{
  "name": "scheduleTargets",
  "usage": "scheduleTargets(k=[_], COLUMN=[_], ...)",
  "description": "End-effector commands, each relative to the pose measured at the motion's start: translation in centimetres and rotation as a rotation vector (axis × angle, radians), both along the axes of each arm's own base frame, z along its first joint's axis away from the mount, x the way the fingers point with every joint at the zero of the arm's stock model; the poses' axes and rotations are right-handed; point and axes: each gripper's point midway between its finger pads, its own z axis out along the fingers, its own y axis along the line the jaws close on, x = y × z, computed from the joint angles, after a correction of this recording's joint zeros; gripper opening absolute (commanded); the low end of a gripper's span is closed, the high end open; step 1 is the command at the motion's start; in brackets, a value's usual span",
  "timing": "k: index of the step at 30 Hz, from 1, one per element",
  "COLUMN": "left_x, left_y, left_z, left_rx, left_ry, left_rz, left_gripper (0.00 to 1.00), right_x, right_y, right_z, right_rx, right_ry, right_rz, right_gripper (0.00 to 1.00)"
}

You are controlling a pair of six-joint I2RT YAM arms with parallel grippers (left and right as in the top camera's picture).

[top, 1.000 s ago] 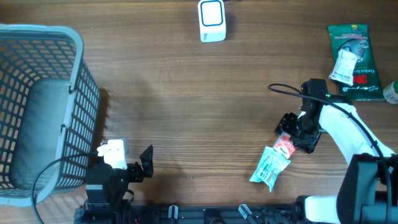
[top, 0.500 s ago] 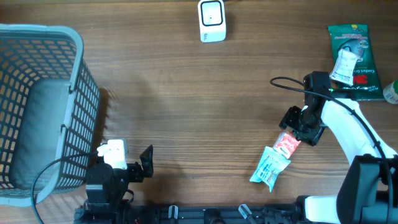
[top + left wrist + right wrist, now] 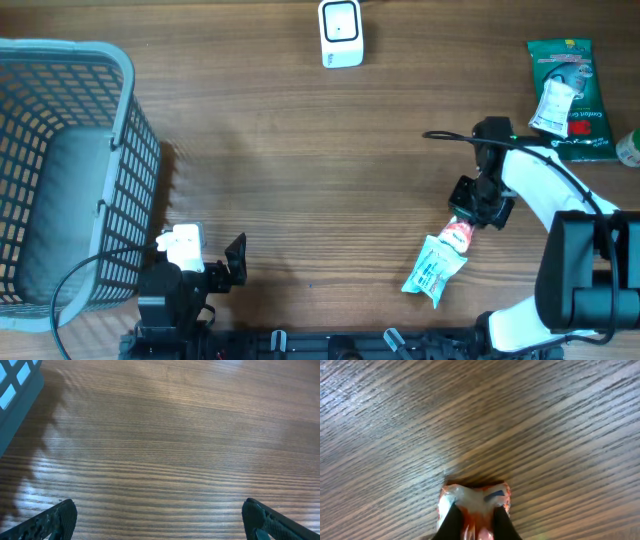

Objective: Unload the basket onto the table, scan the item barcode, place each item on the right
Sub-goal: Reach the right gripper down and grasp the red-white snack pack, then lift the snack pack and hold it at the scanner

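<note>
The item is a small red and white packet, touching a pale blue one, lying on the wooden table at the lower right. My right gripper [image 3: 468, 218] has come down on the red and white packet and is shut on it. In the right wrist view the two dark fingers [image 3: 454, 521] pinch the crumpled red and white packet [image 3: 476, 497]. A white barcode scanner [image 3: 341, 33] stands at the table's far edge, in the middle. My left gripper [image 3: 160, 517] hangs open over bare wood at the front left, holding nothing.
A grey plastic basket [image 3: 110, 210] fills the left side. At the far right lie a green packet [image 3: 570, 85] with a white sachet on it and a green-capped thing at the edge. The right arm's cable loops above the gripper.
My right gripper has swung over the red and white packet and shut on it; a second ago it stood open beside it. The left arm has not moved.
</note>
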Motion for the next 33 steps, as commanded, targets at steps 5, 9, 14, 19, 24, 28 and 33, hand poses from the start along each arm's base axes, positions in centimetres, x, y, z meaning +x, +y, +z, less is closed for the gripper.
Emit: scheduleTargets(k=[5, 9, 14, 19, 24, 28, 33], left_x=[0.0, 0.0, 0.0, 0.0, 0.0, 0.0, 0.0], left_y=[0.0, 0.0, 0.0, 0.0, 0.0, 0.0, 0.0], left_z=[0.0, 0.0, 0.0, 0.0, 0.0, 0.0, 0.0], left_rx=[-0.006, -0.006, -0.006, -0.006, -0.006, -0.006, -0.006], left_ry=[-0.004, -0.004, -0.004, -0.004, -0.004, -0.004, -0.004], left_rz=[0.004, 0.004, 0.004, 0.004, 0.004, 0.004, 0.004], left_gripper=[1.0, 1.0, 1.0, 1.0, 1.0, 1.0, 1.0], right_x=[0.5, 0.2, -2.4, -3.0, -1.7, -2.5, -4.9], right_y=[2.9, 6.6, 9.4, 9.2, 7.8, 8.4, 9.2], right_z=[3.2, 7.2, 10.0, 10.2, 8.7, 9.1, 11.0], right_rx=[0.141, 0.305, 0.308, 0.061, -0.067, -0.077, -0.14], right_ry=[0.091, 0.207, 0.488, 0.644, 0.566, 0.621, 0.768], right_rz=[-0.071, -0.351, -0.818, -1.343, -1.556, -1.557, -1.571], right_gripper=[0.04, 0.04, 0.04, 0.04, 0.04, 0.04, 0.04])
